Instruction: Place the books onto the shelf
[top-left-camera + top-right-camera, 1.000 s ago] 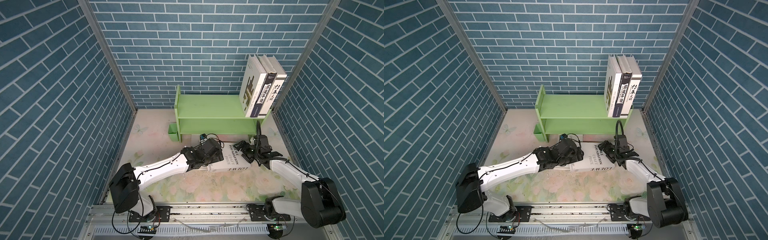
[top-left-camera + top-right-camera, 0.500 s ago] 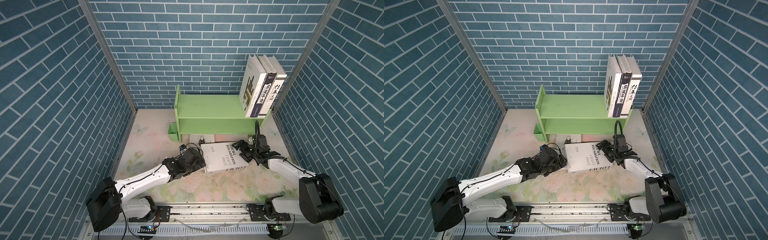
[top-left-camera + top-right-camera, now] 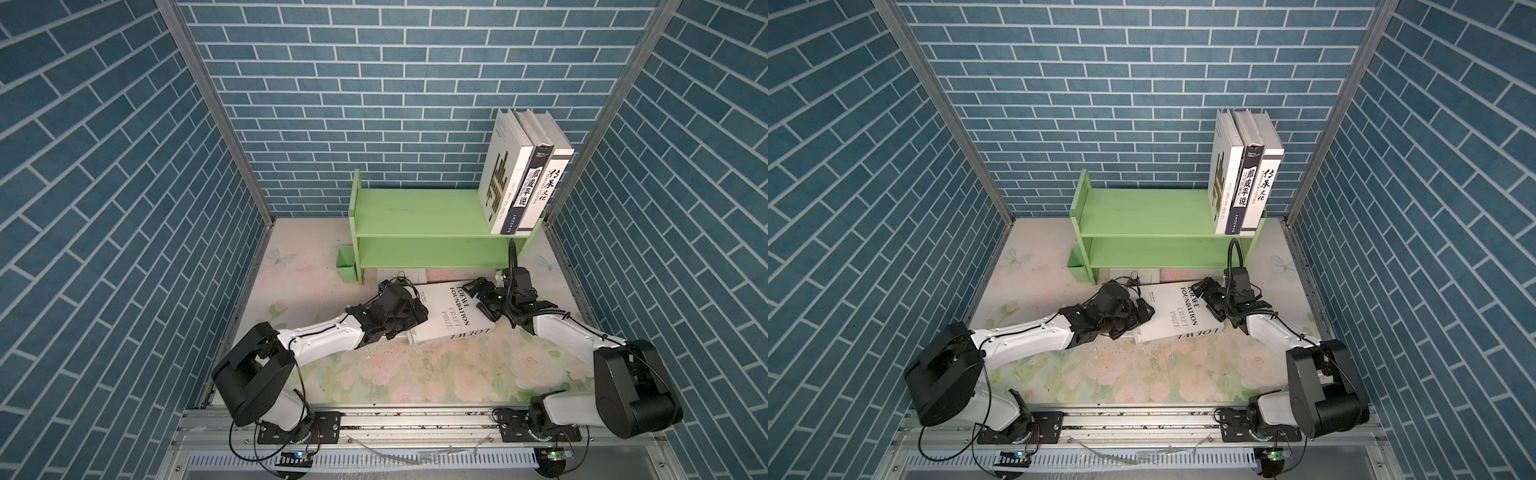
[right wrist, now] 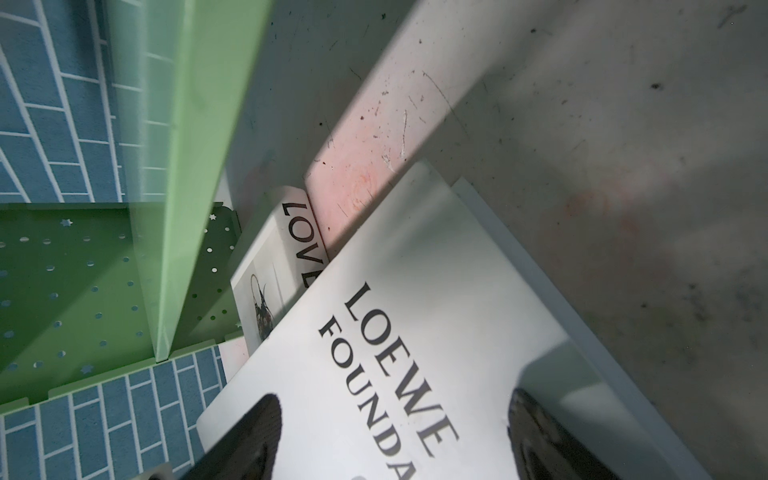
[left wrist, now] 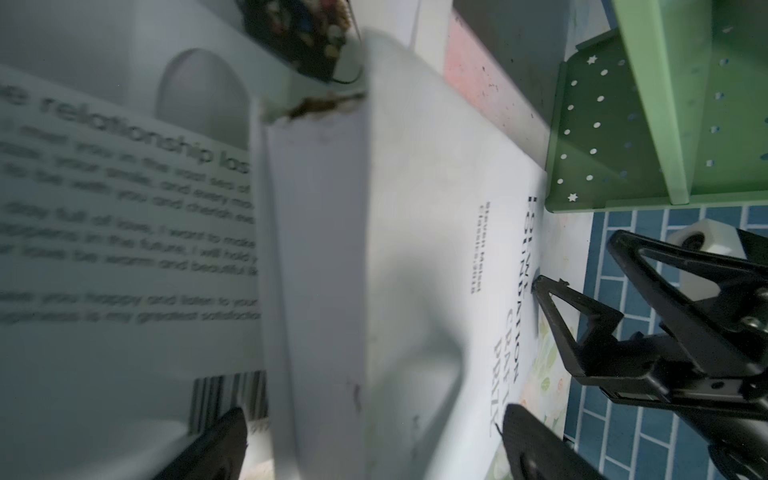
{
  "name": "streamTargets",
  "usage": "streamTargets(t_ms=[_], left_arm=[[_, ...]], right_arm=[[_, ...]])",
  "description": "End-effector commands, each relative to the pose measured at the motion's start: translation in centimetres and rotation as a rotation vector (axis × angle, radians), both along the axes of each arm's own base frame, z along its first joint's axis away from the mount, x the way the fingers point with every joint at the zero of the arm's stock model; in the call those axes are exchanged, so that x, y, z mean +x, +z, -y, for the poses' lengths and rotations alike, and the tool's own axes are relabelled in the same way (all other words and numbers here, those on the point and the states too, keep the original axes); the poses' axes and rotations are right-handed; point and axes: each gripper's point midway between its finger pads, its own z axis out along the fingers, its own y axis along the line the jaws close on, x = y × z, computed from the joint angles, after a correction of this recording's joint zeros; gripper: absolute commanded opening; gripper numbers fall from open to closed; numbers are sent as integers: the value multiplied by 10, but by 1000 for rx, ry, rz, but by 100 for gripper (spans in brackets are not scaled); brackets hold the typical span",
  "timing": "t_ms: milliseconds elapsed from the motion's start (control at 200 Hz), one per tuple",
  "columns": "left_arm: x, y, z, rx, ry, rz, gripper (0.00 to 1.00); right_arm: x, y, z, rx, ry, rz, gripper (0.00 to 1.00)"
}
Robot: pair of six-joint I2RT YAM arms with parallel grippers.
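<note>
Our LOEWE book (image 3: 451, 313) lies just on the green shelf's (image 3: 415, 216) near side, between left gripper (image 3: 417, 316) and right gripper (image 3: 480, 300), both spread wide, holding nothing. We judge it heavy, stiff, slick; grip its spine edge.

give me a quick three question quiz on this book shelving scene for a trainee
1. How many books stand on the green shelf?
2. True or false: the LOEWE book is already on the shelf.
3. The right gripper is: A) open, B) shut on a pen, C) out of view.

Key: 1) three, upright at the right end of the top board in both top views. 2) false, it is down on the table in front of the shelf. 3) A.
</note>
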Motion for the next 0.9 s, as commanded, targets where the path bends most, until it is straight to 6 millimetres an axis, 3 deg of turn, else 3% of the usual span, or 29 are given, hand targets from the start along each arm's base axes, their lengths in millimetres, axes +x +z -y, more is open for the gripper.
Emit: streamTargets(t_ms=[0,200,505,640,890], left_arm=[[10,12,22,-49,-80,56,94],[15,23,44,-149,-130,92,83],[14,54,49,-219,-141,131,54],[11,62,47,-224,-120,97,44],[1,77,41,-233,-81,15,27]], right_arm=[[-48,-65,19,-100,-52,-284,86],[-48,-66,17,-93,-55,-291,86],[-45,-61,14,-78,-52,-279,86],[-36,-43,10,-53,-39,-221,86],[-20,16,1,-38,47,-28,87]])
